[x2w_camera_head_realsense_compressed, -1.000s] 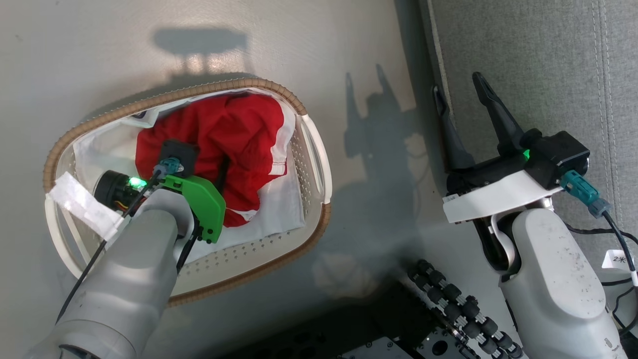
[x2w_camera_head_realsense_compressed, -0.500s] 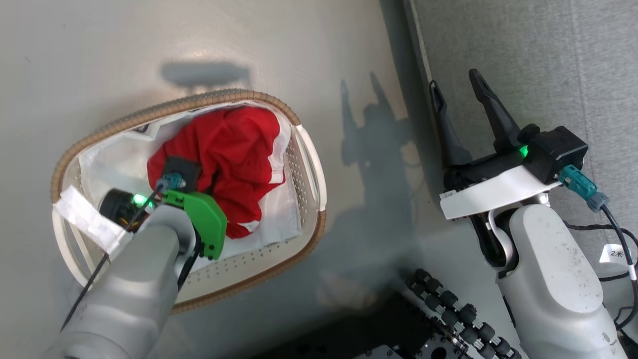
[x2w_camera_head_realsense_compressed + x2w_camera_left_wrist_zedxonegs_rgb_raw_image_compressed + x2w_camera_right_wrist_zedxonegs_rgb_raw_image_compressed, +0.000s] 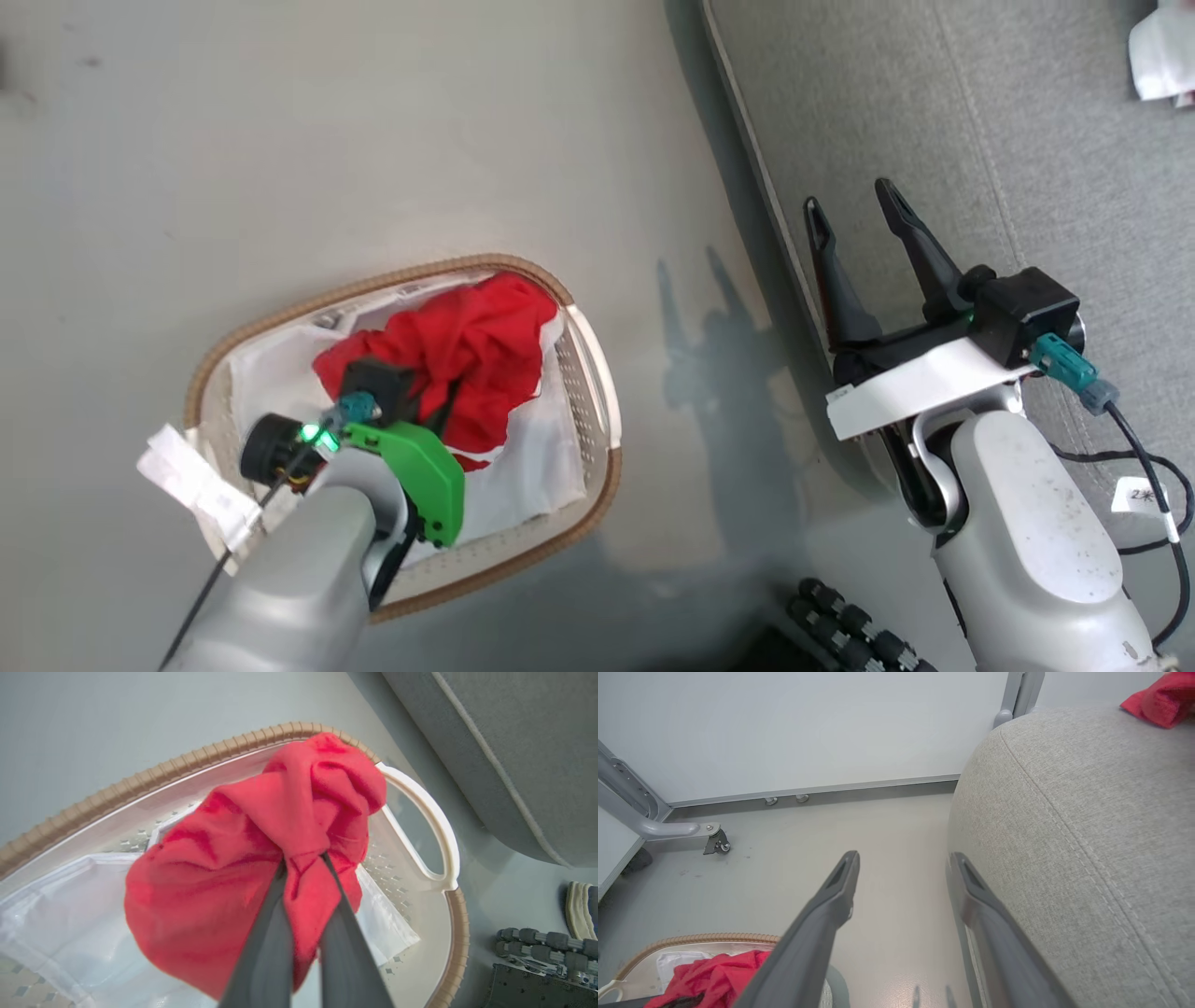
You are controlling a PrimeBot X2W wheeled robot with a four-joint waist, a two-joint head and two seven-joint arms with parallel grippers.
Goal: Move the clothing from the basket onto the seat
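Note:
The red clothing (image 3: 467, 345) is bunched up inside the oval white basket (image 3: 420, 271) with the brown rim, on the floor at lower left. My left gripper (image 3: 302, 856) is shut on a fold of the clothing (image 3: 224, 877), which hangs in a lump from the fingers over the basket (image 3: 140, 781). In the head view its fingertips are buried in the fabric. The grey seat (image 3: 934, 112) fills the upper right. My right gripper (image 3: 848, 198) stands open and holds nothing, hovering at the seat's edge (image 3: 1064, 835). The right wrist view has that gripper (image 3: 904, 858) above the floor, with the clothing (image 3: 714, 970) low on the left.
A white liner cloth (image 3: 532, 476) lies in the basket under the clothing. Another red cloth (image 3: 1157, 700) rests far back on the seat. A metal frame with a caster (image 3: 714, 842) stands by the wall. My base's rollers (image 3: 537, 942) sit near the basket.
My left gripper has shut on the clothing and gathered it into a tighter, raised lump. The head camera has shifted, so the basket sits lower in view. The right gripper stays open.

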